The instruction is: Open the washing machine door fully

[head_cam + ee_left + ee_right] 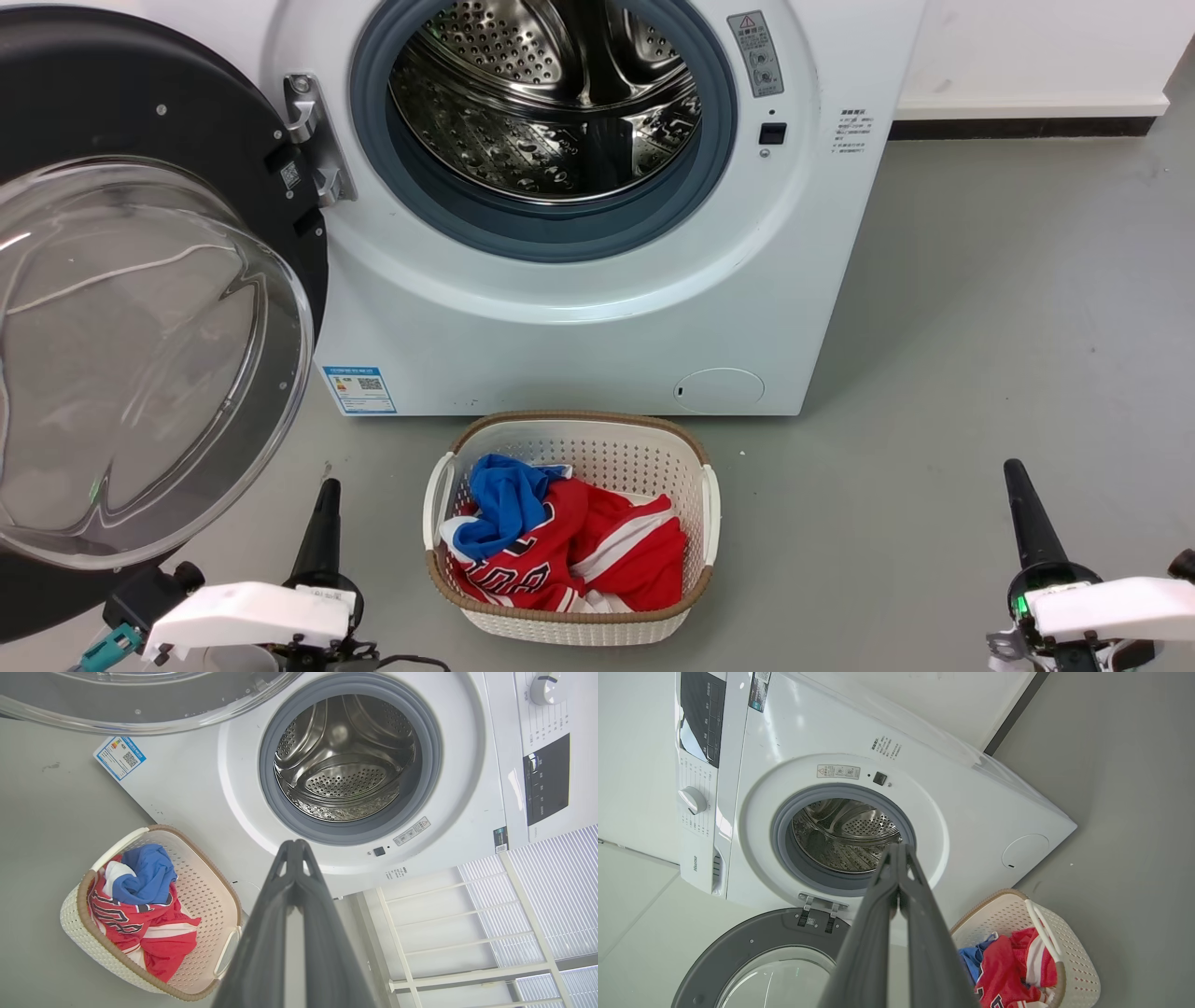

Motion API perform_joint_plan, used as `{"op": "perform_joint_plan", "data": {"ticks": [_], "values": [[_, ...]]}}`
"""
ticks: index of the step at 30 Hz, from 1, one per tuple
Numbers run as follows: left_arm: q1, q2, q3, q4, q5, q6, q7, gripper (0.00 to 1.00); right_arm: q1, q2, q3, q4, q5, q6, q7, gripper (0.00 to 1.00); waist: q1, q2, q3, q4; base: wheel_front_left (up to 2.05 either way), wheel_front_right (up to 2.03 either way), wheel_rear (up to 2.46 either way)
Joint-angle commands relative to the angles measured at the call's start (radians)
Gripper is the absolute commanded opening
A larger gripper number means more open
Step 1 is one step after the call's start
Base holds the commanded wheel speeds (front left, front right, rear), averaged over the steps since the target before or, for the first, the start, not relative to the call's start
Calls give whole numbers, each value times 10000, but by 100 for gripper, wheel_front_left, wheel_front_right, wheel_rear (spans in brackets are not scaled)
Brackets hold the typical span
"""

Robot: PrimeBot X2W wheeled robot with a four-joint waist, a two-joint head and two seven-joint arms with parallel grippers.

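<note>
The washing machine point(579, 345) is a white front-loader with its steel drum point(551, 103) exposed. The washing machine door point(140, 355) stands swung out to the left on its metal hinge point(313, 140), its clear glass bowl bulging toward me. My left gripper point(328, 487) is shut and holds nothing, low on the left just below the door's rim. My right gripper point(1014, 469) is also shut with nothing in it, far right over the floor. The left wrist view has the left gripper point(295, 843) pointing at the drum opening, with the door point(140, 700) at the top. From the right wrist, the right gripper point(897, 847) points at the machine point(971, 812), the door point(752, 938) below.
A white laundry basket point(569, 420) with red and blue clothes point(579, 551) sits on the grey floor just in front of the machine, between my grippers. A white wall with dark skirting point(1027, 126) runs behind on the right. A white railing point(444, 933) appears beside the machine.
</note>
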Motion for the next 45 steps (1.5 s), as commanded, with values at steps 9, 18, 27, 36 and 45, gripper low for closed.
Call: {"op": "perform_joint_plan", "data": {"ticks": [9, 18, 27, 36, 45], "values": [[-336, -6, 114, 24, -1058, -115, 249, 0, -358, -68, -11, 117, 1004, 1, 265, 0, 0, 0, 2, 7, 0, 0, 0], [-424, -8, 171, 107, -1956, -164, 472, 0, -545, -57, -32, 266, 1822, 1, 497, 0, 0, 0, 4, 14, 0, 0, 0], [-536, -10, 224, 182, -2796, -216, 667, 0, -702, -42, -55, 419, 2588, 1, 703, 0, 0, 0, 6, 21, 0, 0, 0], [-592, -12, 286, 254, -3565, -252, 860, 0, -855, -24, -80, 549, 3283, 1, 898, 0, 0, 0, 8, 27, 0, 0, 0], [-699, -13, 344, 319, -4293, -301, 1020, 0, -966, -4, -104, 676, 3928, 1, 1092, 0, 0, 0, 9, 34, 0, 0, 0]]}}
